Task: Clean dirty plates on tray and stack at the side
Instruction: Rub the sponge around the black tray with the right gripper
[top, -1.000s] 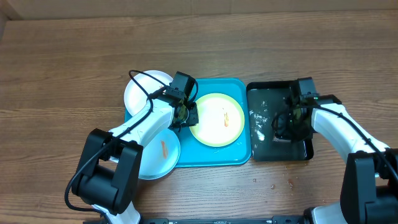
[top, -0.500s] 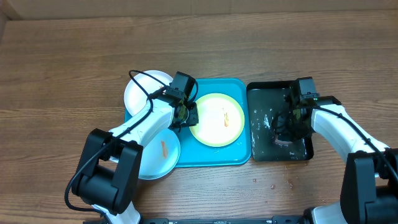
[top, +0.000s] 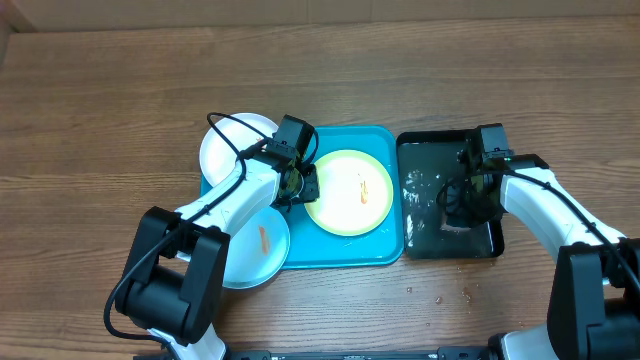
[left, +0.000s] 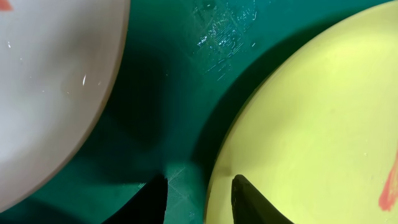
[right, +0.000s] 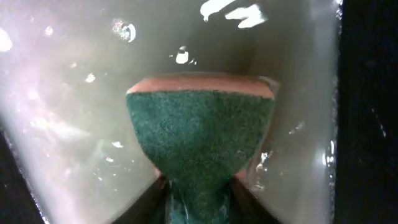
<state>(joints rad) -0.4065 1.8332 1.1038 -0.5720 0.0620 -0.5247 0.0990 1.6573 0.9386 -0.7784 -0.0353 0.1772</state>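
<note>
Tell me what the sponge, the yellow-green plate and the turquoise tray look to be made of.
The sponge: soft pinkish foam with a coarse green fibrous scouring face; it pinches in where gripped. The yellow-green plate: probably plastic, with a smooth satin surface and even colour. The turquoise tray: likely moulded plastic, glossy, with wet glints on it.
</note>
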